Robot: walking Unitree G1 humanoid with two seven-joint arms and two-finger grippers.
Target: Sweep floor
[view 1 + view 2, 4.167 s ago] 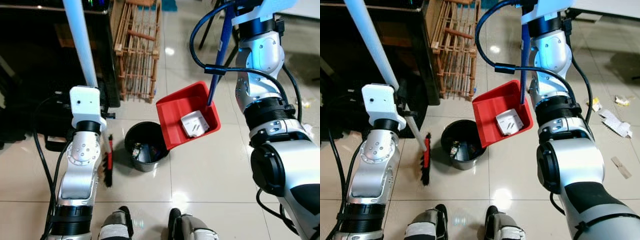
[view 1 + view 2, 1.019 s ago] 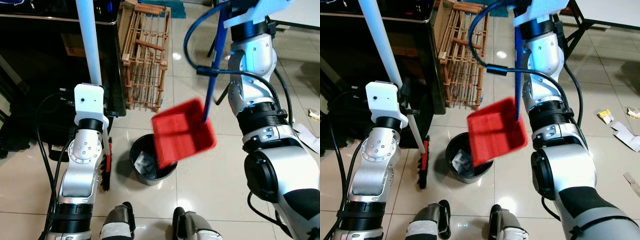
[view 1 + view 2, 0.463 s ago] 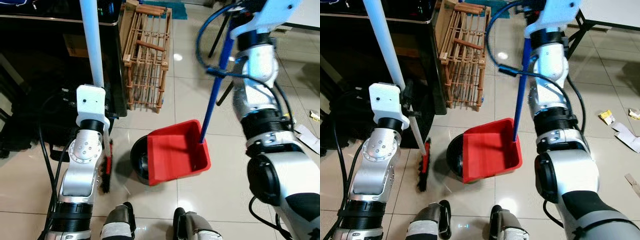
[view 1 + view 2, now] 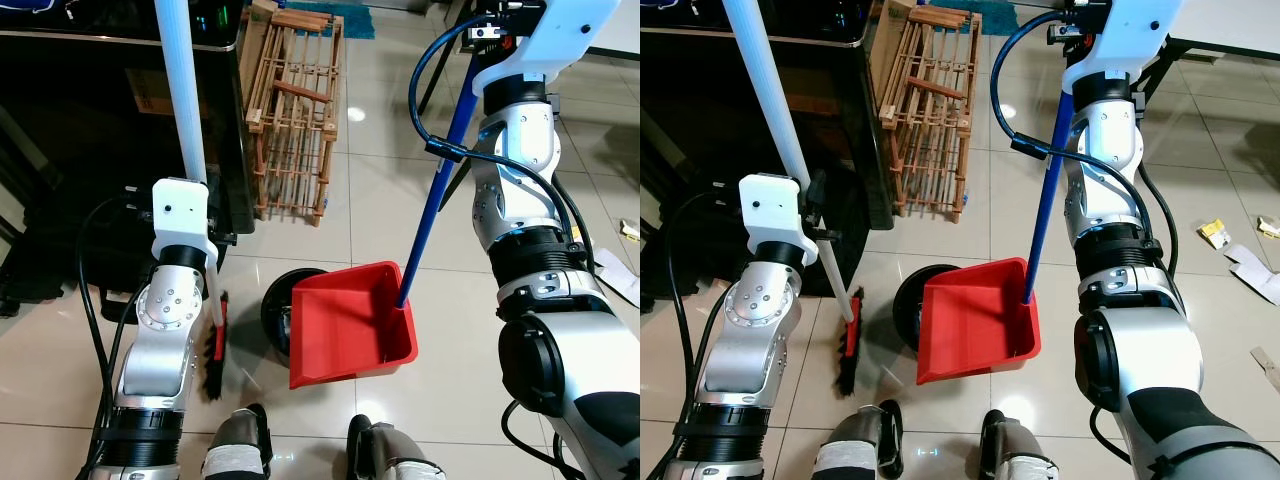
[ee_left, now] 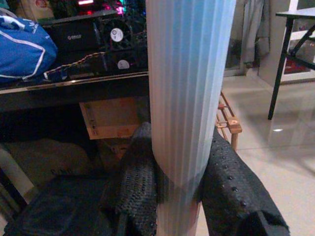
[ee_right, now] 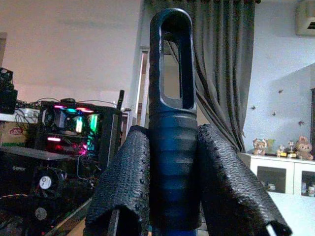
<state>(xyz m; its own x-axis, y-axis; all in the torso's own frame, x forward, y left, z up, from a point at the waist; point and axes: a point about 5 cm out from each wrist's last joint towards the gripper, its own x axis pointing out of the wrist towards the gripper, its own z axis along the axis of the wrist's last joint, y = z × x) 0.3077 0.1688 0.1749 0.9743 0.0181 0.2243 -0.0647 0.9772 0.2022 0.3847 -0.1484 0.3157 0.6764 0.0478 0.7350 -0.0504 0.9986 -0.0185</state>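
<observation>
My left gripper (image 5: 179, 133) is shut on the pale broom handle (image 4: 185, 90). The broom's red and black brush head (image 4: 215, 348) rests on the tiles by my left foot. Up high at the right, my right gripper (image 6: 173, 129) is shut on the top of the blue dustpan handle (image 4: 435, 190). The red dustpan (image 4: 350, 325) hangs low and nearly level, with nothing in it. It covers the right part of the black bin (image 4: 276, 305), which stands on the floor just behind it.
A wooden slatted crate (image 4: 295, 110) leans beside a dark desk unit (image 4: 90, 130) at the back left. Paper scraps (image 4: 1250, 265) lie on the tiles at the far right. Black table legs (image 4: 1145, 60) stand behind my right arm. My feet (image 4: 235, 450) are at the bottom.
The dustpan held a white box, was tipped over the bin, and now hangs empty, lower and nearly level in front of it. The broom has hardly moved.
</observation>
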